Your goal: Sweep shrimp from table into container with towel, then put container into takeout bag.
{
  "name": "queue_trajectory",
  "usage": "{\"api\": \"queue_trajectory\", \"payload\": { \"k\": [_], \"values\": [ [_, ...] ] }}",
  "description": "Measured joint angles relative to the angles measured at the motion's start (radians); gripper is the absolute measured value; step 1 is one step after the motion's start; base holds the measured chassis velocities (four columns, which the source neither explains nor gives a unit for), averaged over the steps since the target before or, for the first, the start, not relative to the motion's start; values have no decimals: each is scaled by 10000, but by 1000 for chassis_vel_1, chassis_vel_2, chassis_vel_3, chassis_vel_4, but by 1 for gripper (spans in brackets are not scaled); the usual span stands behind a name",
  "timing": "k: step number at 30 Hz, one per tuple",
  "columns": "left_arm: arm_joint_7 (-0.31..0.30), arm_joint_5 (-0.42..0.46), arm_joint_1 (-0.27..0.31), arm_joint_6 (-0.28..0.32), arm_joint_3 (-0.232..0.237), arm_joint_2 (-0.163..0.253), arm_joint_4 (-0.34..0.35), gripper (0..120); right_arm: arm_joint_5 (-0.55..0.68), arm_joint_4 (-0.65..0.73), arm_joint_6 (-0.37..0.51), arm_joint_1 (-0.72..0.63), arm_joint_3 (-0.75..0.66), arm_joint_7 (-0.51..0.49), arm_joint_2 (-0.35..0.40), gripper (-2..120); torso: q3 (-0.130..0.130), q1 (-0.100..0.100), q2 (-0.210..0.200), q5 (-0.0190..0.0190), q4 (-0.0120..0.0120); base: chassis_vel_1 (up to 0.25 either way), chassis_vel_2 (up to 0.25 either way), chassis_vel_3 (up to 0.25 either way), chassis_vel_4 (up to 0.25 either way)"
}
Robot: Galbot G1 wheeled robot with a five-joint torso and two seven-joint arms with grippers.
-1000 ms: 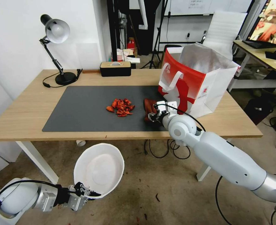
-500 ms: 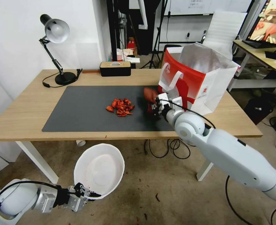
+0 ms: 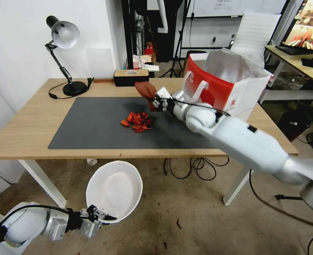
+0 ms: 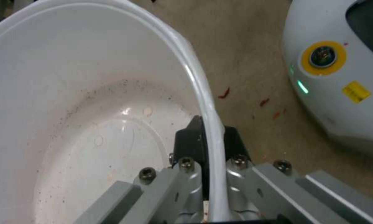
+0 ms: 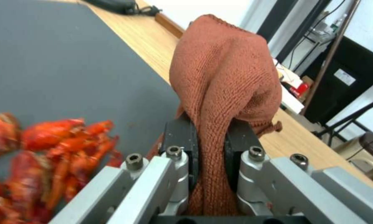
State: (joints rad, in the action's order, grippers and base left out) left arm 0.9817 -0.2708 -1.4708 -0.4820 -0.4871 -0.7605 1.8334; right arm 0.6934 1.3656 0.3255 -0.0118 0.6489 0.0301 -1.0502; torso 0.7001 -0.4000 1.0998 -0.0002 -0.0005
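The wooden table [image 3: 29, 124] has a dark mat [image 3: 92, 124] with the shrimp [image 3: 137, 121] on it, beside the takeout bag [image 3: 227, 88]. The right gripper [image 3: 155, 102] pinches the towel [image 3: 146, 90], now lifted higher behind the shrimp. The left gripper [image 3: 105, 218] pinches the container [image 3: 114, 189] rim below the table's edge.

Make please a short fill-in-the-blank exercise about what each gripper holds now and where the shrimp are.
1. The right gripper is shut on the ____.
2. The left gripper clamps the rim of the container, held lower than the ____ top.
3. The shrimp lie on the dark grey ____.

Missing words: towel; table; mat
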Motion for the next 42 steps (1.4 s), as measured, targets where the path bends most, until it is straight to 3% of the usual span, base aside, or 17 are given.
{"api": "queue_trajectory", "payload": {
  "k": [6, 12, 20, 27, 35, 42],
  "values": [
    [190, 126, 1051, 101, 731, 454, -460, 0, -218, -771, 47, 204, 333, 553, -245, 8, 0, -1, 0, 1, 3, 0, 0, 0, 0],
    [388, 367, 1489, 107, 1165, 914, -637, 0, -294, -1386, -58, 142, 429, 1296, -551, 8, 1, -1, 0, 3, 4, 0, 0, 0, 0],
    [441, 350, 1913, 94, 1716, 1001, -608, 0, -327, -2551, -278, 165, 489, 2109, -1088, 8, 0, 0, 0, 2, 4, 0, 0, 0, 0],
    [466, 361, 2229, 75, 2198, 1187, -780, 0, -193, -4061, -1084, 297, 478, 3763, -1728, 8, -1, 0, 2, 1, 7, 0, 0, 0, 0],
    [473, 487, 2657, 61, 2688, 1375, -970, 0, -169, -4569, -1467, 461, 731, 4901, -1873, 8, -2, 0, 2, 2, 4, 0, 0, 0, 0],
    [489, 587, 3095, 62, 3109, 1407, -1148, 0, -130, -4301, -1509, 429, 908, 5230, -1663, 8, -2, 0, 2, 1, 4, 0, 0, 0, 0]
  ]
}}
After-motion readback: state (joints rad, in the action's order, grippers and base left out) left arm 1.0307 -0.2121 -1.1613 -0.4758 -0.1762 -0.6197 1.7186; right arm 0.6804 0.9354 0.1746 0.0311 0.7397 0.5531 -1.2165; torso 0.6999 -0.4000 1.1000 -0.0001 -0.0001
